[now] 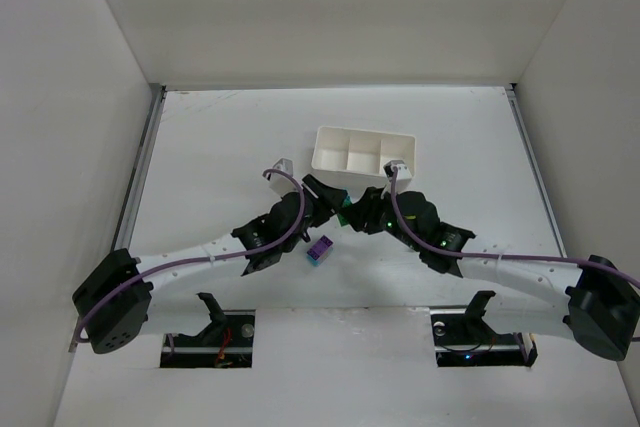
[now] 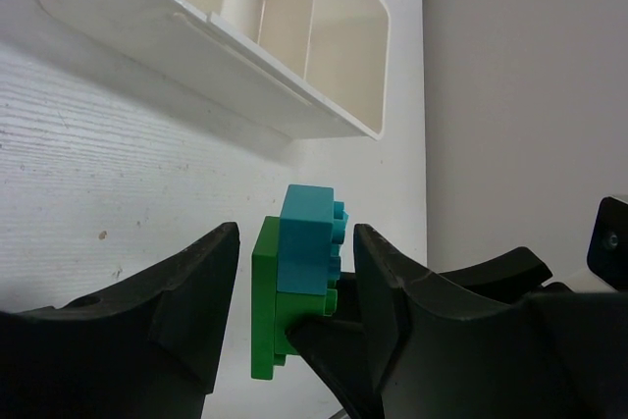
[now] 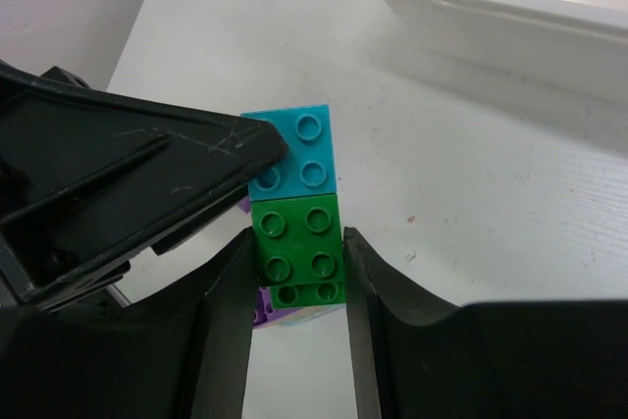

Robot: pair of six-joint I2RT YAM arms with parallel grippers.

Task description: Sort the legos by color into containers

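Note:
A green lego [image 3: 297, 242] with a teal lego [image 3: 299, 149] stuck to it hangs above the table between both grippers [image 1: 345, 212]. My right gripper [image 3: 296, 237] is shut on the green part, one finger pressed to each side. My left gripper [image 2: 294, 242] stands open around the same stack, its jaws flanking the teal lego [image 2: 309, 233] and green lego [image 2: 265, 301] with a clear gap on the left side. A purple lego [image 1: 320, 249] lies on the table below them. The containers are three compartments of a white tray [image 1: 363, 137] just beyond the grippers.
Both arms reach in from the near edge and meet in the middle of the white table. White walls enclose the table at the back and sides. The tray's long wall [image 2: 245, 56] lies close ahead of the left gripper.

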